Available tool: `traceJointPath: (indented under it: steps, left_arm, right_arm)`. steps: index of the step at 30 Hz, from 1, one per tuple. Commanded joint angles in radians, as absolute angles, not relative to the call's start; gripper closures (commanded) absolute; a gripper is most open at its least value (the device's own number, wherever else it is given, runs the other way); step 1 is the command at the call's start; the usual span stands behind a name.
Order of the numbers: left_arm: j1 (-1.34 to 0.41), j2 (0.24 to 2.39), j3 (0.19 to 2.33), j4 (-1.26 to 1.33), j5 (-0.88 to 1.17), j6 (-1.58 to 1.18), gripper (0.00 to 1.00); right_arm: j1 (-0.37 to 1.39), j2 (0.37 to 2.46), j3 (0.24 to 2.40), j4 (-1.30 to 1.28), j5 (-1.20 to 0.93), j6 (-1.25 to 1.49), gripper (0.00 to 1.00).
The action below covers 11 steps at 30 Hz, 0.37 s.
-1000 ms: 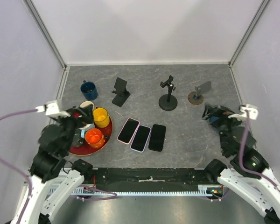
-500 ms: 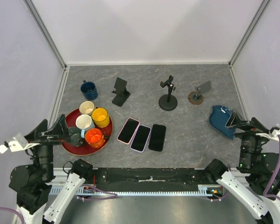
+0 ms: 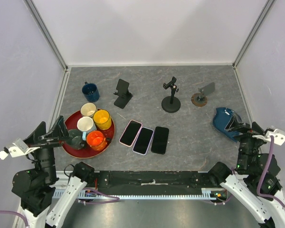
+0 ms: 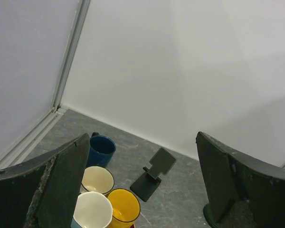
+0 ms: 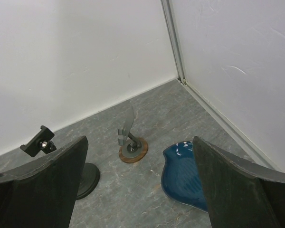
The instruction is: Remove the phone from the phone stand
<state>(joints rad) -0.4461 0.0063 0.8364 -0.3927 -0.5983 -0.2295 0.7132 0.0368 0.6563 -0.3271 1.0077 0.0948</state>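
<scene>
Three phones lie flat side by side mid-table: pink-edged phone [image 3: 130,133], lilac-edged phone [image 3: 143,140], black phone [image 3: 160,140]. Behind them stand three phone stands holding nothing: a black folding stand [image 3: 122,92] [image 4: 154,175], a black clamp stand [image 3: 171,97] [image 5: 40,142] and a grey stand on a wooden disc [image 3: 202,95] [image 5: 132,142]. My left gripper [image 3: 51,129] [image 4: 141,135] is open over the table's near left corner. My right gripper [image 3: 243,124] [image 5: 139,138] is open at the near right. Neither touches anything.
A red tray [image 3: 74,119] at the left carries several cups, among them a yellow cup [image 4: 123,206] and an orange cup [image 3: 96,140]. A blue mug [image 3: 90,91] [image 4: 102,148] stands behind it. A blue dish [image 3: 225,121] [image 5: 185,175] lies just ahead of my right gripper. White walls enclose the table.
Both arms have drawn back from over the table to its near corners, mostly in the first half second. Phones, stands and cups have not moved.
</scene>
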Motion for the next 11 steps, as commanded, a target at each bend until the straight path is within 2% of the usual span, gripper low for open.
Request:
traceJointPath:
  steps: [1,11]
  left_arm:
    - [-0.442,-0.043,0.799,-0.292,-0.634,-0.173,0.00]
    - [-0.442,-0.037,0.749,-0.272,-0.634,-0.199,0.01]
  right_arm:
    - [0.713,0.008,0.643,-0.290,1.048,0.055,0.02]
    - [0.713,0.005,0.627,-0.290,1.046,0.057,0.02]
